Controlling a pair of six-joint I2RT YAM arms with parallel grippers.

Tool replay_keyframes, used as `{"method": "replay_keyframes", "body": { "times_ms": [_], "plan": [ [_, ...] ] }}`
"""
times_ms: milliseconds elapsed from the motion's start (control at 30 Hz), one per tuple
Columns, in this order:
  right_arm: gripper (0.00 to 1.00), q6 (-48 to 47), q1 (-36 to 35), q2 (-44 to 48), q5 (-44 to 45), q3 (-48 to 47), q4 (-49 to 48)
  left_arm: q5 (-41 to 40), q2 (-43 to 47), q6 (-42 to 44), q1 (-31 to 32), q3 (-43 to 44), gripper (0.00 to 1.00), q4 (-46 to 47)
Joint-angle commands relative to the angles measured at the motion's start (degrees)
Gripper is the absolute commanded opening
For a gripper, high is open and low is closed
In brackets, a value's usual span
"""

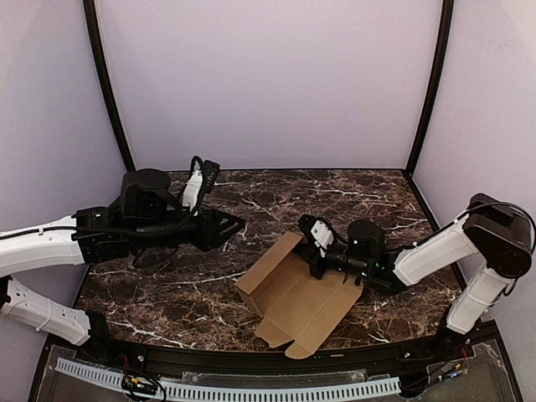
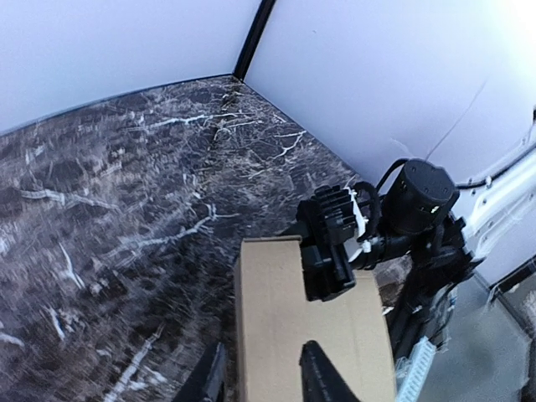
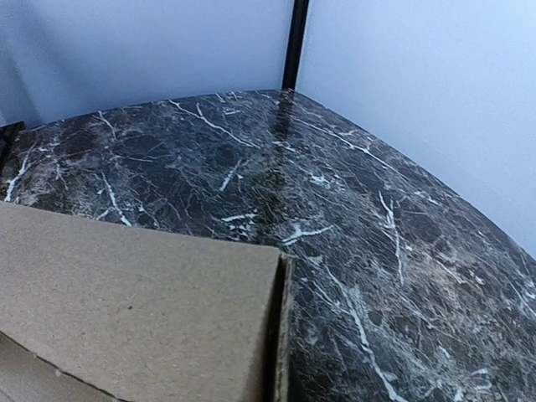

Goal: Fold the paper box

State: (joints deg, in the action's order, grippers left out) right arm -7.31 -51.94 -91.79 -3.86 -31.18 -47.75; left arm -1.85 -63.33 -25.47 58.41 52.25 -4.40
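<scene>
The paper box point(image 1: 295, 295) is tan cardboard, partly folded and open-topped, and lies on the marble table point(image 1: 276, 201) right of centre. One wall stands raised at its far left side. My right gripper point(image 1: 317, 251) is shut on the top edge of that wall; the left wrist view shows its black fingers point(image 2: 328, 270) over the cardboard face point(image 2: 276, 318). The right wrist view shows only a cardboard panel point(image 3: 134, 301), not its own fingers. My left gripper point(image 1: 235, 224) hovers left of the box, apart from it, with its fingers point(image 2: 322, 378) spread and nothing between them.
Pale purple walls close the table on three sides, with black posts point(image 1: 107, 84) at the back corners. A black rail and a white slotted strip point(image 1: 251, 387) run along the near edge. Dark marble lies behind and left of the box.
</scene>
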Motion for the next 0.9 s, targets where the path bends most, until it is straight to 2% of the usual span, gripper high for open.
{"method": "replay_keyframes", "body": {
  "times_ms": [0, 67, 133, 267, 567, 867],
  "plan": [
    [0.0, 2.1, 0.8, -7.6, -11.5, 3.3, -26.4, 0.5, -7.5, 5.9, 0.0, 4.3, 0.15, -3.3],
    [0.0, 1.9, 0.8, -11.5, -12.9, 2.5, -30.2, 2.5, -10.8, 6.4, -0.1, 6.2, 0.06, -2.5],
    [0.0, 2.3, 0.8, -14.7, -13.2, 2.0, -33.9, 4.9, -14.2, 6.6, -0.2, 8.3, 0.01, -1.7],
    [0.0, 2.2, 0.7, -20.5, -12.3, 2.2, -43.2, 6.4, -19.7, 6.4, -0.2, 11.2, 0.01, -0.2],
    [0.0, 2.3, 0.7, -24.2, -11.2, 0.2, -41.2, 9.3, -27.1, 4.8, -0.3, 13.5, 0.01, 2.0],
    [0.0, 2.0, 0.7, -26.8, -11.1, -0.7, -40.7, 8.8, -32.5, 4.2, -0.3, 16.3, 0.01, 0.8]
  ]
}}
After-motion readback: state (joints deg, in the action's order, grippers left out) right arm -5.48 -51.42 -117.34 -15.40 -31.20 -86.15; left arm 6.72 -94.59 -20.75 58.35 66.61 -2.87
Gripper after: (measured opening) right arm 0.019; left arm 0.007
